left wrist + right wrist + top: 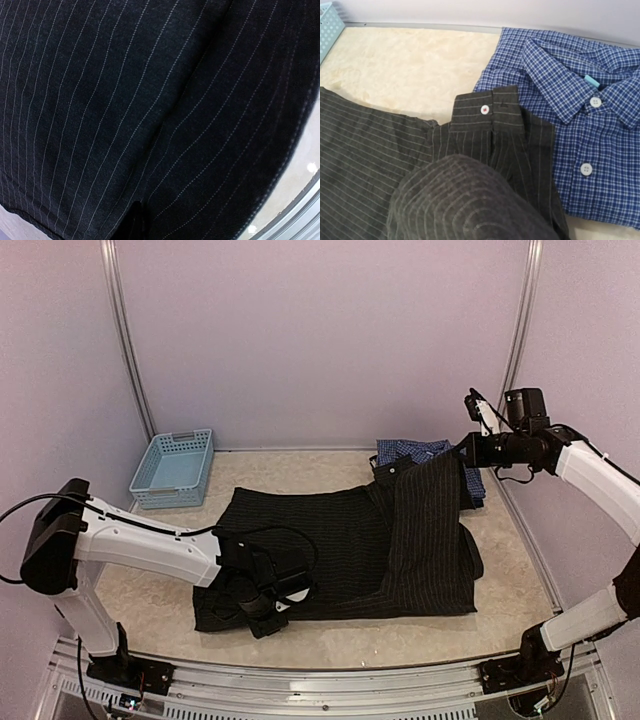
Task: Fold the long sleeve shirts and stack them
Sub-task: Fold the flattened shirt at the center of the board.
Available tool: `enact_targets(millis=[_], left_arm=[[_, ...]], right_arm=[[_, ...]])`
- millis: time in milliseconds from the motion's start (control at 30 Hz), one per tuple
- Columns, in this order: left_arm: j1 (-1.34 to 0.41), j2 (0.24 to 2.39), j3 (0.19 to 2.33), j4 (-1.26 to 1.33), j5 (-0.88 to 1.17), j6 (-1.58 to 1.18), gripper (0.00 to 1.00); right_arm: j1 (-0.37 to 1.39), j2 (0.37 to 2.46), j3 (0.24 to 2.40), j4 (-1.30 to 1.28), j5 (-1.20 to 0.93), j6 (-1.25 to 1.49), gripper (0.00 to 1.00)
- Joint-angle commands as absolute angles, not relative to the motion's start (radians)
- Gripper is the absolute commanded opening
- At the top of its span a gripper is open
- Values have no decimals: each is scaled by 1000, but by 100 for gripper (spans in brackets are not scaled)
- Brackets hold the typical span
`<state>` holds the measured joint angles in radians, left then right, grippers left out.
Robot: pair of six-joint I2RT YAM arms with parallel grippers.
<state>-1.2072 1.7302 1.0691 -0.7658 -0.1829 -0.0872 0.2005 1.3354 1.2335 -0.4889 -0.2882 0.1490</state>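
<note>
The black pinstriped long sleeve shirt (340, 540) lies spread across the middle of the table. Its right side is pulled up off the table to my right gripper (468, 447), which is shut on that raised edge. In the right wrist view a bulge of this cloth (465, 205) hides the fingers, and a buttoned cuff (487, 112) lies beyond it. My left gripper (268, 608) is pressed down on the shirt's near-left part. Striped cloth (125, 100) fills the left wrist view, and its fingers barely show at the bottom edge. The blue check shirt (415, 451) (580, 115) lies folded at the back right.
A light blue plastic basket (173, 468) (327, 27) stands at the back left by the wall. Metal frame posts (128, 350) rise at both back corners. A rail (330, 680) runs along the table's near edge, just in front of the shirt's hem.
</note>
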Motion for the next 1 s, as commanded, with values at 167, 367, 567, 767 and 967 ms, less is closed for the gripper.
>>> enact_targets(millis=[167,367,567,767,967], left_arm=[[-1198,1752,1070,-797,-198,-124,16],[-1191,1738,1084,-812,-195,-128,11],[-1161,1670,1082,-807,-162,-119,9],[-1128,1637,1081,-798,-138,-110,4],[-1058,1619,1098,-785,-98,-81,1]], right_arm=[[187,1331,1251,-504,-273,134,0],[187,1334,1250,-505,-273,133,0],[187,1332,1248,-511,-262,130,0],[186,1320,1260,-514,-241,129,0],[186,1317,1285,-512,-226,126,0]])
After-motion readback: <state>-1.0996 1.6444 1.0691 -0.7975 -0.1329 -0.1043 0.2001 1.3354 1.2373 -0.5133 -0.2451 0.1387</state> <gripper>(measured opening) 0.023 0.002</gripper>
